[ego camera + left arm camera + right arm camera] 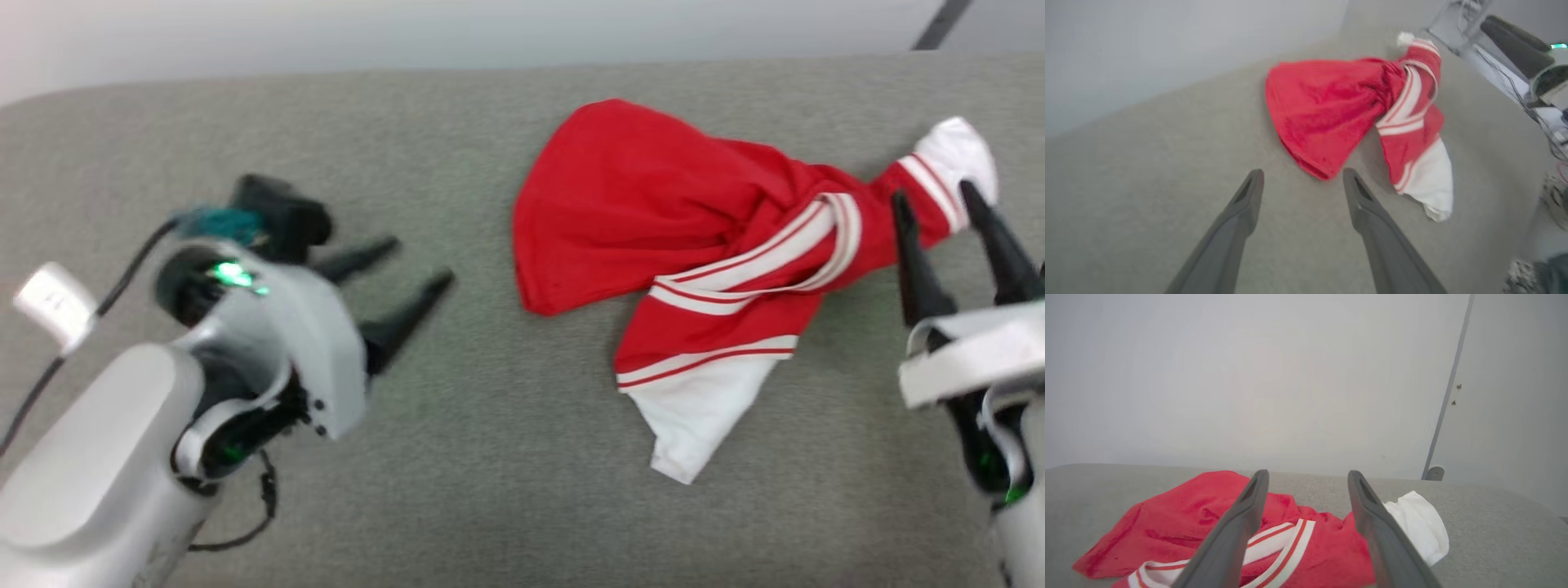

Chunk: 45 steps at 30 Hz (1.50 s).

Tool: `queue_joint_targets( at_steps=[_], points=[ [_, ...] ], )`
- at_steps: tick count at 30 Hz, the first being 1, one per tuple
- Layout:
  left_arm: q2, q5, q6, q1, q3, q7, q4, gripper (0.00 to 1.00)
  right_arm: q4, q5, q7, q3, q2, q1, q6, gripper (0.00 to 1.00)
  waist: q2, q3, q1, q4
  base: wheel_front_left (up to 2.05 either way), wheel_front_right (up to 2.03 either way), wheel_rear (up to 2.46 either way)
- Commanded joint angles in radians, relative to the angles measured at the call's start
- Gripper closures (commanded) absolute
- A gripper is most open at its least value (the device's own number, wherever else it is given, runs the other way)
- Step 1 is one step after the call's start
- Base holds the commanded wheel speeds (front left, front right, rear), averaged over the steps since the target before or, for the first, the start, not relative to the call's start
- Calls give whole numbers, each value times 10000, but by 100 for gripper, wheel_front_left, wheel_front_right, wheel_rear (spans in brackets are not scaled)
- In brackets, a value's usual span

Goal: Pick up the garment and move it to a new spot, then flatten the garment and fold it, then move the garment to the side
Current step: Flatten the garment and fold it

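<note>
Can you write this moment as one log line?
garment: crumpled on table | left gripper: open, clear of garment | right gripper: open, well above the table

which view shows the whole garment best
The head view: the garment lies whole on the grey surface, only the right gripper's fingertips crossing one white end. The left wrist view has it all but blurred and skewed; the right wrist view cuts it off at the bottom edge.
</note>
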Motion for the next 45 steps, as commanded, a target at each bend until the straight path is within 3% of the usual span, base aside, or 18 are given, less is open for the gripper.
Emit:
queue_joint_targets(
  at_steps=[1,6,9,11,16,31,34,35,36,37,38,45],
  points=[
    [-50,-175,-22,-111,-103,206,-36,0,-134,67,43,-57,68,200,-5,0,0,-311,0,-489,0,0,0],
    [-356,-2288,35,-1040,-1293,4027,69,0,-2219,-252,568,-725,571,1594,-5,0,0,-228,0,-1050,0,0,0],
    [-833,-2858,325,-1369,-1927,5474,286,0,-3063,-475,824,-1128,915,2016,-5,0,0,-84,0,-1373,0,0,0],
    [-1066,-2970,504,-1471,-2183,5896,483,0,-3506,-593,959,-1299,1113,2128,-5,0,0,35,0,-1620,0,0,0],
    [-1732,-2860,907,-1271,-2577,5957,1148,0,-4250,-783,1145,-1644,1520,2359,-5,0,0,324,0,-2048,0,0,0],
    [-2677,-3043,1177,-1427,-2281,5144,3080,0,-4750,-1005,1275,-1395,1974,2313,-5,0,0,653,0,-2619,0,0,0],
    [-2813,-2819,1029,-1577,-2334,4897,3423,0,-4747,-986,1247,-1303,2012,2251,-5,0,0,684,0,-2679,0,0,0],
    [-2880,-2835,991,-1566,-2325,4822,3562,5,-4754,-988,1242,-1278,2025,2235,-5,0,0,690,0,-2699,0,0,0],
    [-2928,-2823,934,-1584,-2325,4747,3703,51,-4756,-990,1238,-1260,2031,2226,-5,0,0,695,0,-2715,0,0,0],
    [-2955,-2763,889,-1630,-2324,4644,3819,82,-4757,-991,1236,-1249,2038,2226,-5,0,0,697,0,-2726,0,0,0],
    [-2967,-2750,824,-1661,-2324,4592,3929,100,-4759,-989,1232,-1251,2042,2235,-5,0,0,694,0,-2728,0,0,0],
    [-2647,-3040,581,-1932,-1726,4133,3759,100,-4734,-881,1238,-1319,2137,2416,-5,0,0,559,0,-2414,0,0,0]
  ],
)
